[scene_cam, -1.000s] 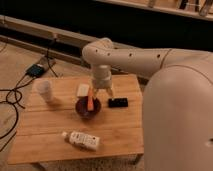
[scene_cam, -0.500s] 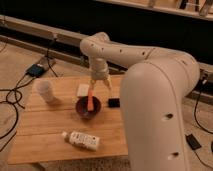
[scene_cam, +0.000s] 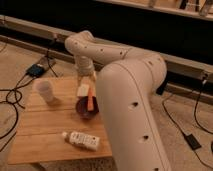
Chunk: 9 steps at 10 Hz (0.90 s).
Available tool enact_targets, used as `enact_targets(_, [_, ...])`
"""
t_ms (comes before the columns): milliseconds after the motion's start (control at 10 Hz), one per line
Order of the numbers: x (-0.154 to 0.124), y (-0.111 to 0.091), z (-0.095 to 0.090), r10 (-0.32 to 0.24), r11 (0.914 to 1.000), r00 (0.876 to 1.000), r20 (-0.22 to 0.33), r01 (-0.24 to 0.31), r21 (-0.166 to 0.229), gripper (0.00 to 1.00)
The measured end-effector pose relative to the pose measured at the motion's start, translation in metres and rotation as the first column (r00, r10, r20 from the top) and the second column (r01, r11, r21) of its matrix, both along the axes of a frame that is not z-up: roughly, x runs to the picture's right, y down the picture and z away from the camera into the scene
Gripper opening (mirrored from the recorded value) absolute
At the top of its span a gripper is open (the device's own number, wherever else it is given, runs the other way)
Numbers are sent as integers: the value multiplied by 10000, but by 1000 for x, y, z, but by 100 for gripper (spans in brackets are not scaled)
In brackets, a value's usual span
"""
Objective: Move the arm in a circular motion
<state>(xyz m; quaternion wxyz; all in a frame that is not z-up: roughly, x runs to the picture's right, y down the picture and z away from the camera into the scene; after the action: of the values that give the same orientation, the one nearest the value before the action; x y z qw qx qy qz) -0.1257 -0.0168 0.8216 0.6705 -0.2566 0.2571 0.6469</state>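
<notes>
The glossy cream-white arm [scene_cam: 131, 95] fills the right half of the camera view. Its thick segment rises from the bottom right, and a thinner segment with small dark holes [scene_cam: 102, 51] reaches left to a bend. From there it drops to the narrow gripper [scene_cam: 86, 77]. The gripper hangs over the far edge of the wooden table [scene_cam: 42, 132], just above a white block [scene_cam: 82, 90] and a dark bowl [scene_cam: 85, 108].
An orange stick [scene_cam: 91, 101] leans in the bowl. A white cup [scene_cam: 45, 92] stands at the table's far left. A white bottle [scene_cam: 81, 140] lies near the front edge. Cables [scene_cam: 10, 100] and a blue box [scene_cam: 36, 70] lie on the floor at left. A dark wall runs behind.
The thick arm segment has swung left and closer, now covering the table's right side and the black item there. The gripper end has moved left to over the white block.
</notes>
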Motion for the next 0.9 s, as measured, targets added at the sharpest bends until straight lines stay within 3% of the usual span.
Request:
enact_targets(200, [-39,19,-8,-167,9994,9970,751,188,-276,65])
enact_targets(400, [-71,44,-29,7,9976,9878,1558,101,-684,65])
enact_targets(700, [-91,78,-72,551,9911,9718,2293,-254,-1303,65])
enact_targets(900, [-89,98,-100,656,9876,9661,2497,-270,-1548,65])
